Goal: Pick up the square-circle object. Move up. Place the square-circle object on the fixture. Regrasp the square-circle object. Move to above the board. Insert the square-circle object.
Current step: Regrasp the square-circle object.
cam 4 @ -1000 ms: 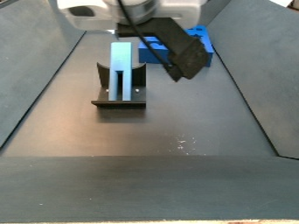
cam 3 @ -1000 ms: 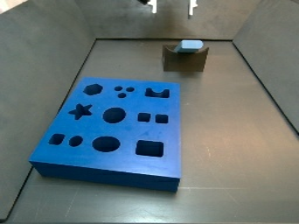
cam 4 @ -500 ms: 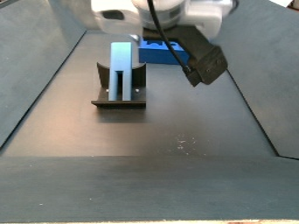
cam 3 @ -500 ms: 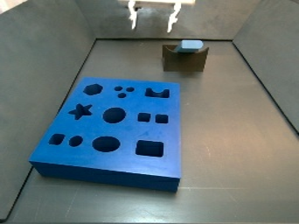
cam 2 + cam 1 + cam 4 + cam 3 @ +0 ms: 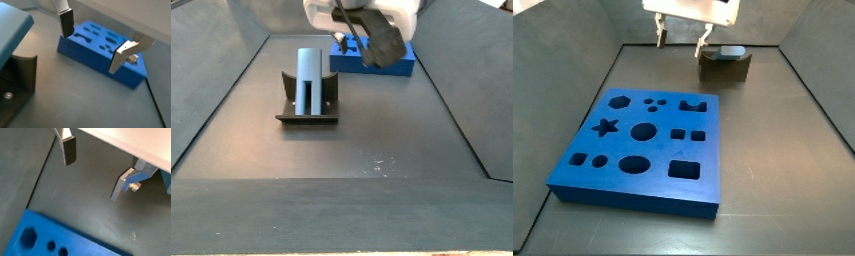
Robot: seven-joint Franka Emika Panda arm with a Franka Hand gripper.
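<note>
The square-circle object [image 5: 310,72] is a pale light-blue peg lying tilted in the notch of the dark fixture [image 5: 306,108]. In a side view only its top [image 5: 730,51] shows above the fixture [image 5: 724,68]. The blue board [image 5: 640,150] lies flat on the floor and also shows in both wrist views [image 5: 100,47] [image 5: 60,238]. My gripper [image 5: 683,40] is open and empty, just beside the fixture and raised above the floor near the board's far edge. Nothing is between the fingers [image 5: 68,150] in either wrist view [image 5: 94,41].
Grey sloping walls enclose the dark floor [image 5: 780,150]. In a wrist view, the fixture's dark bracket [image 5: 19,80] and a teal surface [image 5: 12,27] sit close beside the gripper. The arm's body [image 5: 372,20] hangs over the board's end [image 5: 385,66].
The open gripper has come down and shifted sideways, from above the fixture to beside it, toward the board. The peg stays in the fixture.
</note>
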